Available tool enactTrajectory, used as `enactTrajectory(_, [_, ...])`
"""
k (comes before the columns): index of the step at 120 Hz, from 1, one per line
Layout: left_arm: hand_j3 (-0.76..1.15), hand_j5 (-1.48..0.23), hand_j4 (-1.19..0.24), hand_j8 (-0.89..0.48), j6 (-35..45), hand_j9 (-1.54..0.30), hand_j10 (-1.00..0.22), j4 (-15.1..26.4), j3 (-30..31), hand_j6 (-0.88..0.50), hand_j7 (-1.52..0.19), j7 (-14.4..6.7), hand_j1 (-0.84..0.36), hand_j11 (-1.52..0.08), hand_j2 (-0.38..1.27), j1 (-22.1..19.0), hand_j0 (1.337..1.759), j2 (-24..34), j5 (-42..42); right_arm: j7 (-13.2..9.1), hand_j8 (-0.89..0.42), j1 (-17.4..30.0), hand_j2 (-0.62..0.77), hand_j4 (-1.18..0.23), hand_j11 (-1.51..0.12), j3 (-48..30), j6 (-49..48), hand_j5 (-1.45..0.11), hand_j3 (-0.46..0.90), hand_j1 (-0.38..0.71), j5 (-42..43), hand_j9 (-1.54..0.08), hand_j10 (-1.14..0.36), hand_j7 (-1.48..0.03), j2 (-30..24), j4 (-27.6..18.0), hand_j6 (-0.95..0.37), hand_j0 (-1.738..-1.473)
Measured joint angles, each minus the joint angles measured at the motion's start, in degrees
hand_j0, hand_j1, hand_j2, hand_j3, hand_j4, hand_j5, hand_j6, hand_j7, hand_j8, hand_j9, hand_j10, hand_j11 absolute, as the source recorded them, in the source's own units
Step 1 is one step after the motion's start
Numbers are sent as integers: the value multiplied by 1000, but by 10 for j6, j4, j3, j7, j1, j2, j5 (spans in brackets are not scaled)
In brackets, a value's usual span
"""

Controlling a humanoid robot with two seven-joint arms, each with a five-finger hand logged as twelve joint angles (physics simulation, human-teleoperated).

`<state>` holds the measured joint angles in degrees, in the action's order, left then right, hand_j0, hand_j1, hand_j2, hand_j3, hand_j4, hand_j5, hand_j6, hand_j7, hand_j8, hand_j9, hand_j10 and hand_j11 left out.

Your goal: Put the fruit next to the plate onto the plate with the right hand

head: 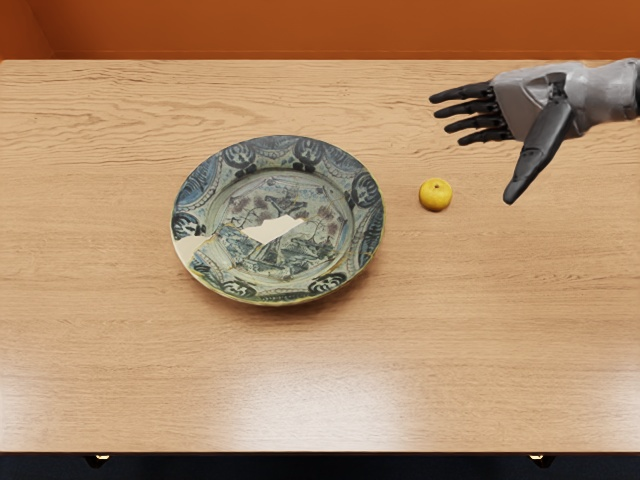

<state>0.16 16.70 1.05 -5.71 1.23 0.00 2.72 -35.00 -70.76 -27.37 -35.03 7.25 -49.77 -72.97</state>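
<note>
A small yellow-orange fruit [435, 194] lies on the wooden table just right of the plate [196, 190], apart from its rim. The plate is round, blue-green and patterned, with nothing on it. My right hand [495, 135] comes in from the right edge and hovers above and to the right of the fruit. Its dark fingers [468, 110] are spread toward the left, the thumb points down, and it holds nothing. The left arm does not show.
The wooden table [320, 380] spans the view, with its front edge near the bottom. An orange wall runs along the far edge at the top.
</note>
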Motion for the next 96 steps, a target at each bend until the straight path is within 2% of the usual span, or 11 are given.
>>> enactTrajectory(14, [0,0,0,0,0,0,0,0,0,0,0,0,349,0,0,0,1658,0,0,0,-2,-3,-1,-2,0,1,0,0,0,-349,9,0,-1,0,19,0,-2,-1658])
enactTrajectory(21, [0,0,0,0,0,0,0,0,0,0,0,0,349,0,0,0,1658,0,0,0,-1,-23,0,-1,0,10,1,0,0,-349,14,0,-1,0,35,4,-2,-1658])
enactTrajectory(39, [0,0,0,0,0,0,0,0,0,0,0,0,349,0,0,0,1658,0,0,0,-1,-277,0,-1,0,322,170,0,0,-349,8,0,-1,0,172,15,-2,-1658])
enactTrajectory(46, [0,0,0,0,0,0,0,0,0,0,0,0,349,0,0,0,1658,0,0,0,-1,-334,0,-1,0,407,262,0,0,-349,4,0,-1,0,219,17,-2,-1658])
enactTrajectory(55, [0,0,0,0,0,0,0,0,0,0,0,0,349,0,0,0,1658,0,0,0,-2,-373,0,-1,0,494,353,0,0,-349,3,0,-1,0,268,25,-2,-1658])
enactTrajectory(68, [0,0,0,0,0,0,0,0,0,0,0,0,349,0,0,0,1658,0,0,0,-2,-374,0,-1,0,571,438,0,0,-349,10,0,-1,0,316,47,-2,-1658])
enactTrajectory(79, [0,0,0,0,0,0,0,0,0,0,0,0,349,0,0,0,1658,0,0,0,-2,-341,0,-2,0,612,468,0,0,-349,19,0,-1,0,353,81,-2,-1658])
enactTrajectory(96, [0,0,0,0,0,0,0,0,0,0,0,0,349,0,0,0,1658,0,0,0,-2,-277,1,-2,0,629,491,0,0,-349,43,0,-1,0,386,143,-3,-1658])
